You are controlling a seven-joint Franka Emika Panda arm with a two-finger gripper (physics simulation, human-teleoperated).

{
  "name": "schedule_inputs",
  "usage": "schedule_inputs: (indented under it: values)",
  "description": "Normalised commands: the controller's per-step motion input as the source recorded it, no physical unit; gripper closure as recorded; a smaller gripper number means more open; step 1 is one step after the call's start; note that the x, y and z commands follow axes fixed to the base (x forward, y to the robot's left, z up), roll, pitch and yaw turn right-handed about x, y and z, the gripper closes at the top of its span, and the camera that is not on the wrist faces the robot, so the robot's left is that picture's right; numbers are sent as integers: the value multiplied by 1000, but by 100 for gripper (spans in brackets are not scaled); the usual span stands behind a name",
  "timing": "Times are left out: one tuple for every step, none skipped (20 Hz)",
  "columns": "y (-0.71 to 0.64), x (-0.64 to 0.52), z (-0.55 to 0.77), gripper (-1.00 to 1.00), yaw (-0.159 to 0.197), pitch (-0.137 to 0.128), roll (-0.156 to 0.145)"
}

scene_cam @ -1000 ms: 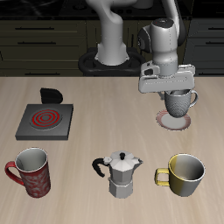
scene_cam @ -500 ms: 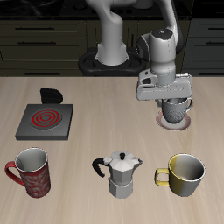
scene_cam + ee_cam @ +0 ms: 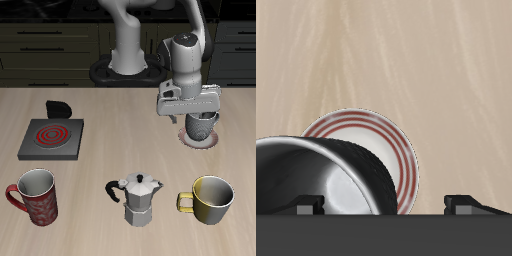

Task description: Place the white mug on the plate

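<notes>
The white mug (image 3: 201, 128) stands upright on the plate (image 3: 200, 142), toward the back of the table. My gripper (image 3: 199, 116) is right above it, pointing down. In the wrist view the gripper (image 3: 384, 203) is open, with its fingertips (image 3: 306, 205) wide apart on either side of the mug's wall. One is over the mug's (image 3: 326, 180) light inside and the other is outside it. The plate's (image 3: 391, 150) red rim bands show beside the mug.
A grey stove burner (image 3: 50, 138) with red rings lies at the same depth, far from the plate. Near the front edge stand a red patterned mug (image 3: 35, 195), a metal moka pot (image 3: 138, 198) and a yellow mug (image 3: 208, 198).
The gripper has come down with the white mug, which hung just above the plate a second ago and now sits on it. Nothing else has moved.
</notes>
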Motion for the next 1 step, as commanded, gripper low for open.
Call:
schedule_inputs:
  values:
    - [34,-79,63,-100,21,-22,12]
